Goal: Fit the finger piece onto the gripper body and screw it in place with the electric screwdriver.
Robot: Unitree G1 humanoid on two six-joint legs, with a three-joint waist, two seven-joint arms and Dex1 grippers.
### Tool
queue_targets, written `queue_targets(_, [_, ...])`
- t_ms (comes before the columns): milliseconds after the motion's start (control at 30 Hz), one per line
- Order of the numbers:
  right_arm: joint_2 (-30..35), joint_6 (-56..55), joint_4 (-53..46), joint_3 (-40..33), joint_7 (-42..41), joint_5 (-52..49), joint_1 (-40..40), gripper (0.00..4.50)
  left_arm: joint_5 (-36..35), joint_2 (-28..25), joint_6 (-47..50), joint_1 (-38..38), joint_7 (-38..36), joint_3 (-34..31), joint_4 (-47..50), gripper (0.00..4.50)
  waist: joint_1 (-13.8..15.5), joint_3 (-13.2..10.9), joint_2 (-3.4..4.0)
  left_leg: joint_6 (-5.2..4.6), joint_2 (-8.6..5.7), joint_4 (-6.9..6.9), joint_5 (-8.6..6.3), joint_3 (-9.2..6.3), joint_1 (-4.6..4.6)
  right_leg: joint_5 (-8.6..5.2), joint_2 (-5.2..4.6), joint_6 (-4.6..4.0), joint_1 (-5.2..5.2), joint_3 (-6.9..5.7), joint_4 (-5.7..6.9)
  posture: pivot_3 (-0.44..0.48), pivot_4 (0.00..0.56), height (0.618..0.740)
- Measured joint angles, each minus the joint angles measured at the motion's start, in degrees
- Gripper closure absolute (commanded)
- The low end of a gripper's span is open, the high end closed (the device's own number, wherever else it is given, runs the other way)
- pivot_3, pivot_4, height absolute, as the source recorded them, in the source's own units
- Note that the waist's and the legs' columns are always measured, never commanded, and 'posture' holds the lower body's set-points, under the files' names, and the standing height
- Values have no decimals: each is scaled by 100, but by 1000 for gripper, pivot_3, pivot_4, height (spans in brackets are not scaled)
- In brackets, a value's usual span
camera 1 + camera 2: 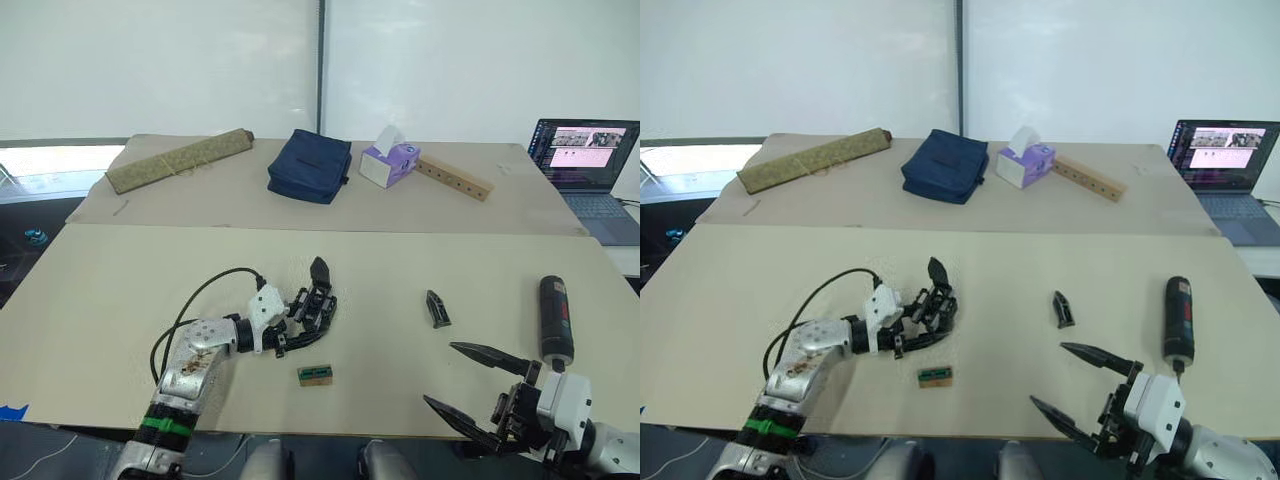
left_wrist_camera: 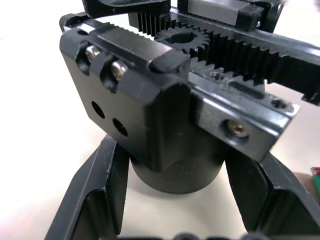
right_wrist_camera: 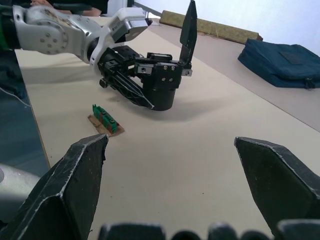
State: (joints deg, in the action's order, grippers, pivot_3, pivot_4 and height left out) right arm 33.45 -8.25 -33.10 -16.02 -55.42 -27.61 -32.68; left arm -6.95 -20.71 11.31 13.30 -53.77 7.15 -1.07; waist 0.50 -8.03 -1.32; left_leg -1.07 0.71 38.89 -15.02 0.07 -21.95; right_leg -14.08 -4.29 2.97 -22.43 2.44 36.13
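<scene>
Left claw (image 1: 300, 322) grips the gripper body (image 1: 318, 300) by its round base; right claw (image 1: 470, 385) hangs wide open near the tabletop's front edge. Finger piece (image 1: 436, 308) looks light, rigid, slick: best pinched across its thick end.

No legible txt or labels anywhere.

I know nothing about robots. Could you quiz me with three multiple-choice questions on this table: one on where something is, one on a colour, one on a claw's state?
1. Where does the electric screwdriver lie?
A. beside the blue bag
B. near the right claw
C. on the laptop

2. What colour tops the small block?
A. green
B. red
C. yellow

3. What is the left claw doing?
A. hanging open over bare table
B. gripping the tissue box
C. closed around the gripper body

Answers: 1 B, it lies just beyond that claw. 2 A, green shows on top. 3 C, its fingers flank the body's round base.
</scene>
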Motion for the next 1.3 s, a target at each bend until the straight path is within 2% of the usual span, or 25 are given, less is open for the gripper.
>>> queue_targets(200, [9, 0, 50, 74, -27, 35, 193, 0, 224, 28, 126, -31, 490, 167, 67, 2215, 14, 0, 0, 0, -6, 0, 0, 3, -2, 0, -3, -1, 0, 0, -6, 0, 150, 740])
queue_targets(467, [26, 0, 96, 73, -69, 35, 225, 0, 217, 10, -136, 195, 374, 297, -280, 2215, 23, 0, 0, 0, -12, 0, 0, 3, 1, -1, -7, 0, 7, 0, -8, 0, 150, 740])
queue_targets(767, [26, 0, 97, 73, -63, 43, 219, 0, 143, 87, 131, 57, 533, 326, -30, 2215, 20, 0, 0, 0, -10, 0, 0, 2, 0, -1, -7, 0, 7, 0, -8, 0, 150, 740])
queue_targets(833, [26, 0, 97, 72, -62, 44, 219, 0, 143, 45, 142, -25, 556, 355, 78, 1126, 17, 0, 0, 0, -8, -1, 0, 2, 1, -1, -5, 0, 6, 0, -8, 0, 150, 740])
queue_targets(867, [25, 0, 97, 72, -60, 45, 220, 0, 149, 21, 139, -69, 584, 371, 109, 796, 17, 0, 1, 0, -8, -2, 0, 2, 2, -1, -5, -1, 6, 0, -8, 0, 150, 740])
queue_targets(900, [25, 0, 97, 72, -58, 45, 219, 0, 153, 9, 126, -103, 606, 377, 113, 236, 17, 0, 0, 0, -7, -1, 0, 2, 2, -1, -5, -1, 6, 0, -7, 0, 150, 740])
queue_targets(933, [23, 0, 97, 72, -56, 46, 215, 0, 154, -2, 103, -119, 616, 378, 111, 93, 17, 0, 0, 0, -7, -1, 0, 2, 1, -1, -5, -1, 6, -1, -7, 0, 150, 740])
queue_targets(1167, [-9, 0, 95, 72, -22, 50, 163, 0, -112, -174, -331, -289, 519, 106, -41, 93, 9, 1, 1, 0, -3, -2, 0, 3, 3, -1, -5, -2, 6, 0, -7, 0, 150, 740])
queue_targets(1300, [-11, 0, 93, -73, -22, 41, -79, 0, -525, -662, -654, -531, -53, -261, -179, 93, -8, 1, 3, 0, 0, -7, 0, 5, 5, -3, -5, -7, 3, 0, -7, 0, 150, 740])
